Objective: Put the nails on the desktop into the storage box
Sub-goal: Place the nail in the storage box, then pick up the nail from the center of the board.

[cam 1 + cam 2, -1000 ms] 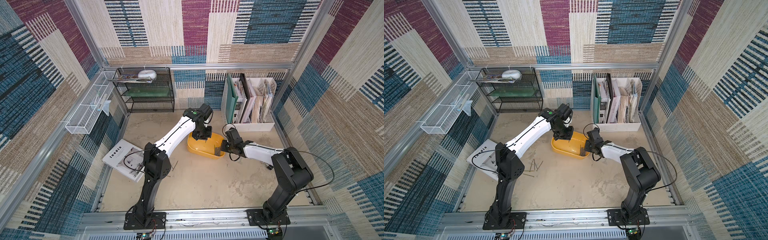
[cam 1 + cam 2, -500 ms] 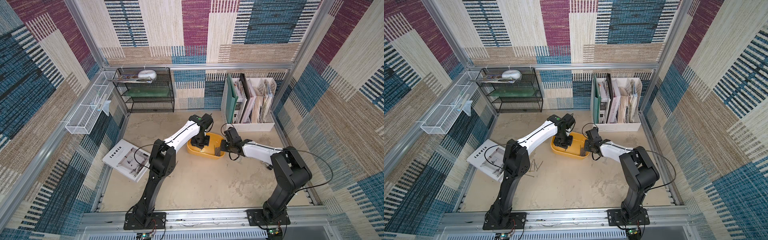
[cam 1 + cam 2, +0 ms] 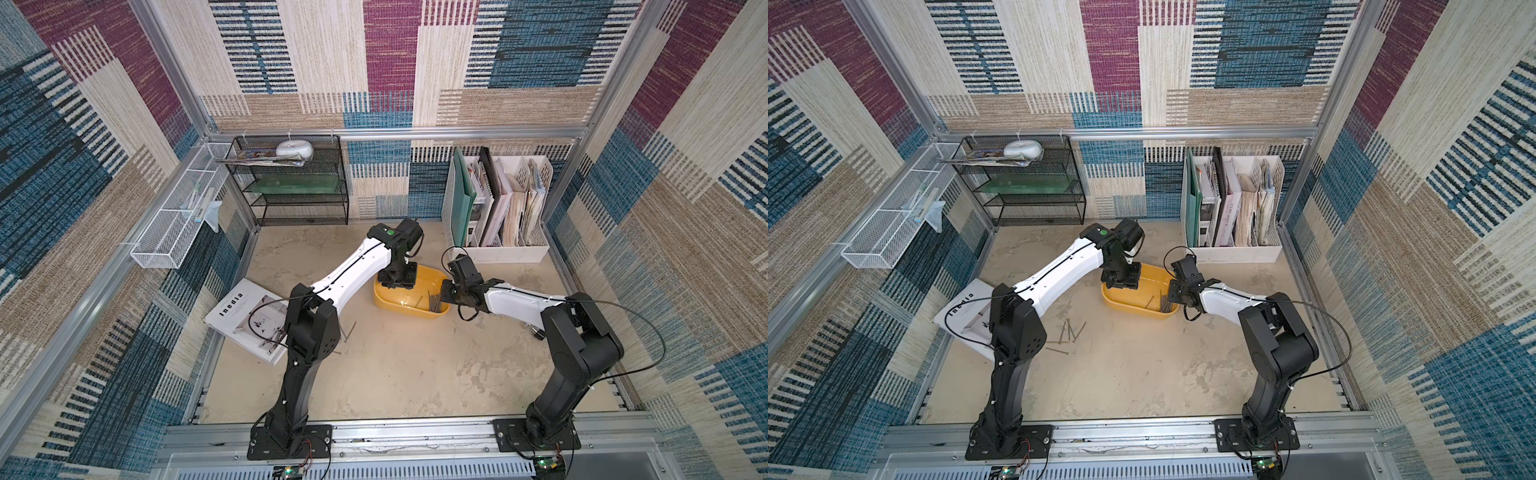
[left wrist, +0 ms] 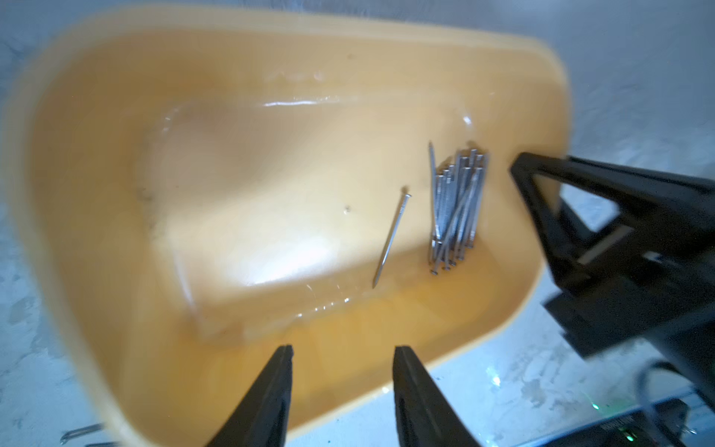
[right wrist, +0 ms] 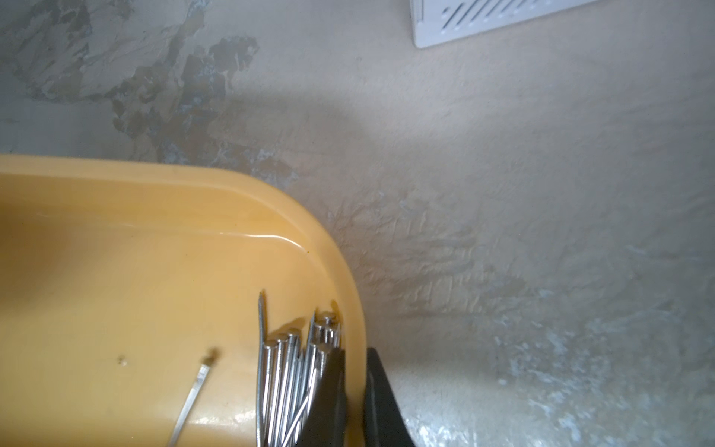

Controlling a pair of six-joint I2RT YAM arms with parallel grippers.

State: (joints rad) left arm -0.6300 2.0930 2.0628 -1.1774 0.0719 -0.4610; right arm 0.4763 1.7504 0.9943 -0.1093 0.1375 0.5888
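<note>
I find the left gripper (image 4: 344, 350) hanging over the end of the yellow-orange storage box (image 4: 116, 193) opposite the right arm, its jaws apart with nothing between them. The right gripper (image 5: 353, 360) is clamped on the box's other end wall, one finger inside and one outside; I judge it is there to steady the box. Inside, a bundle of nails (image 4: 456, 209) lies against that held end, just beside the inner finger, and a single nail (image 4: 392, 240) lies apart from it on the box floor. A scatter of loose nails (image 3: 1069, 332) lies flat on the desktop (image 3: 1142, 374) near the left arm's elbow, well apart from the box, so I judge the task part done. Risks noted: any drift of the right arm while it pinches the wall could tilt or drag the box and spill the bundle. The loose nails are thin and lie flat and crossed, so a pinch may slip or catch several. They also sit close under the left arm, making a cramped reach.
</note>
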